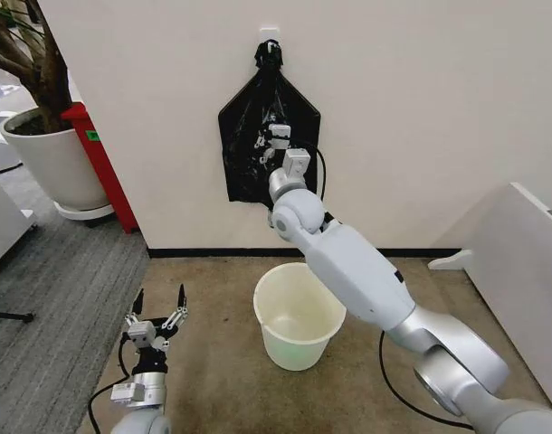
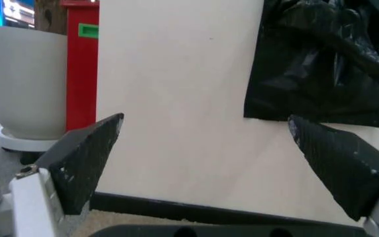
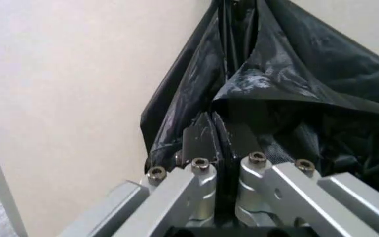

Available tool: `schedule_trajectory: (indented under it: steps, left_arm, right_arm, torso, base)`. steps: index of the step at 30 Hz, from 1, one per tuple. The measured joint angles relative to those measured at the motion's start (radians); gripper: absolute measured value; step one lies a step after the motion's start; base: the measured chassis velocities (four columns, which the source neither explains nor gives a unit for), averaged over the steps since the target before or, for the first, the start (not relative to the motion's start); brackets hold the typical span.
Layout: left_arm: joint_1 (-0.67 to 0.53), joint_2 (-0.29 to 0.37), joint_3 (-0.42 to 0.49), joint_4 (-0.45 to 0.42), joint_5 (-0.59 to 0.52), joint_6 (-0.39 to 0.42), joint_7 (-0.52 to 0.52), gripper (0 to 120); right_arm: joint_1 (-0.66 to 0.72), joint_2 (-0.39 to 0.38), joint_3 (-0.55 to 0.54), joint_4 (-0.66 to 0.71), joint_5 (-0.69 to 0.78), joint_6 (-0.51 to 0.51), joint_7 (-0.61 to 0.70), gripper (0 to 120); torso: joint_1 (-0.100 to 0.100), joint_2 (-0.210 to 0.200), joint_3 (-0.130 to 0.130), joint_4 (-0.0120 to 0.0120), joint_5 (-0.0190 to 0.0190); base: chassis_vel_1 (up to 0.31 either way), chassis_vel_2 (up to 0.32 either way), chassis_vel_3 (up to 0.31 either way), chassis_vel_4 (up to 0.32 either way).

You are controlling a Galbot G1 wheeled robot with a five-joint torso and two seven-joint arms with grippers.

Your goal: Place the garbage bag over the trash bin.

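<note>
Right arm pinching a black bag on the wall; bin waits empty on the floor.

Upper centre of the head view: the right gripper (image 1: 278, 137) is up against the black bag bundle (image 1: 249, 136) hanging from a hook (image 1: 270, 33) on the wall; in the right wrist view its fingers (image 3: 201, 140) are pressed together on a fold of glossy black plastic, probably the garbage bag (image 3: 268, 84) being picked off the bundle, though I can't tell one layer from the rest. The grip is high, likely so the bag can peel away downward. The trash bin (image 1: 299, 316) stands upright on the carpet at lower centre, directly below, mouth up, nothing in it, no liner yet. The left gripper (image 1: 156, 313) idles at lower left, fingers (image 2: 84, 158) spread wide and holding nothing. Planter pot (image 1: 54, 163) at far left.
</note>
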Motion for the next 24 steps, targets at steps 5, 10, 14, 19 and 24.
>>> schedule_trajectory:
  steps: [5, 10, 14, 19, 24]
  left_arm:
    - [0.0, 0.003, -0.003, 0.001, 0.0, 0.0, -0.001, 99]
    - [0.006, 0.002, -0.007, 0.001, -0.001, 0.0, -0.001, 99]
    - [0.005, -0.006, -0.005, 0.004, 0.002, 0.0, -0.002, 99]
    - [0.006, -0.011, -0.003, 0.008, 0.007, 0.001, -0.002, 99]
    - [0.017, -0.021, -0.005, 0.008, 0.012, -0.002, -0.002, 99]
  right_arm:
    - [-0.017, -0.007, 0.012, 0.026, -0.004, -0.003, 0.001, 0]
    - [-0.035, -0.017, 0.034, 0.048, -0.005, -0.012, 0.002, 0]
    - [-0.048, 0.011, 0.024, 0.108, 0.083, -0.045, 0.042, 14]
    - [-0.028, 0.041, 0.01, 0.085, 0.097, -0.039, 0.042, 30]
    - [0.009, 0.076, 0.012, 0.004, 0.078, -0.024, 0.03, 47]
  torso:
    - [0.0, 0.0, 0.0, 0.0001, 0.0]
    - [0.0, 0.0, 0.0, 0.0, 0.0]
    - [0.0, 0.0, 0.0, 0.0002, -0.0002]
    - [0.0, 0.0, 0.0, 0.0001, -0.0002]
    - [0.0, 0.0, 0.0, 0.0003, -0.0003]
  base:
    - [0.0, 0.0, 0.0, 0.0]
    - [0.0, 0.0, 0.0, 0.0]
    - [0.0, 0.0, 0.0, 0.0]
    - [0.0, 0.0, 0.0, 0.0]
    - [0.0, 0.0, 0.0, 0.0]
